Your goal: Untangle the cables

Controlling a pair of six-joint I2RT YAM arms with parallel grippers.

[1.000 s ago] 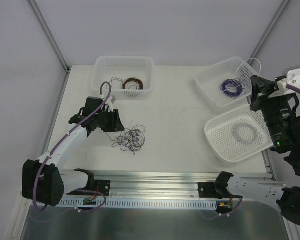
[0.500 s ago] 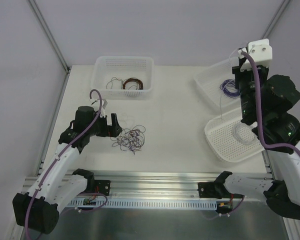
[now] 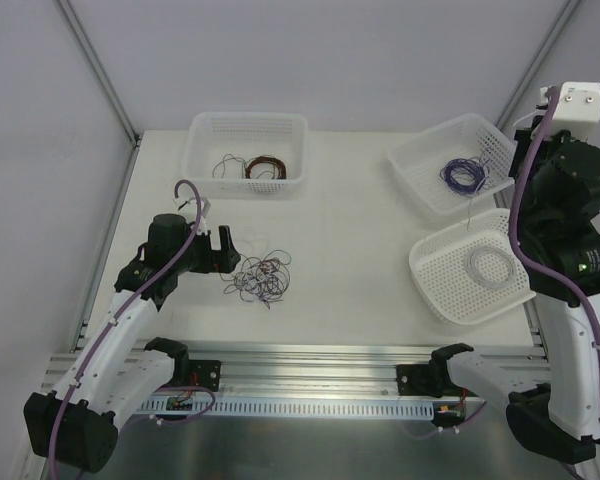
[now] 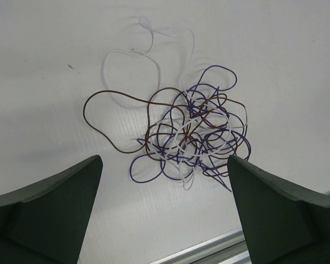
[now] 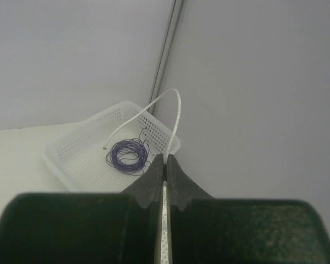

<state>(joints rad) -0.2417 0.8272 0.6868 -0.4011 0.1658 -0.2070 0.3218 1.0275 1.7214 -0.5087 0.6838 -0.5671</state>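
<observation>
The cables [image 3: 261, 279] lie in a loose clump of brown, purple and white strands on the table left of the middle; in the left wrist view the cables [image 4: 192, 132] sit just ahead of my fingers. My left gripper [image 3: 225, 254] stands wide open right beside the clump's left edge, and in its own view the left gripper [image 4: 162, 165] has nothing between its fingers. My right gripper [image 3: 523, 150], raised high at the far right, is shut on a thin white wire [image 5: 173, 107] that arches out of the right gripper [image 5: 165, 160].
A back-left basket [image 3: 195, 140] holds a red-brown coil [image 3: 267, 167]. A back-right basket [image 3: 410, 165] holds a purple coil [image 3: 462, 175], the same purple coil [image 5: 127, 154] below my right fingers. A front-right basket [image 3: 430, 285] holds a whitish coil [image 3: 488, 267]. An aluminium rail [image 3: 330, 355] runs along the near edge.
My left gripper has opened wide beside the clump. The right arm has swung from over the right baskets to the far right, still shut on the white wire.
</observation>
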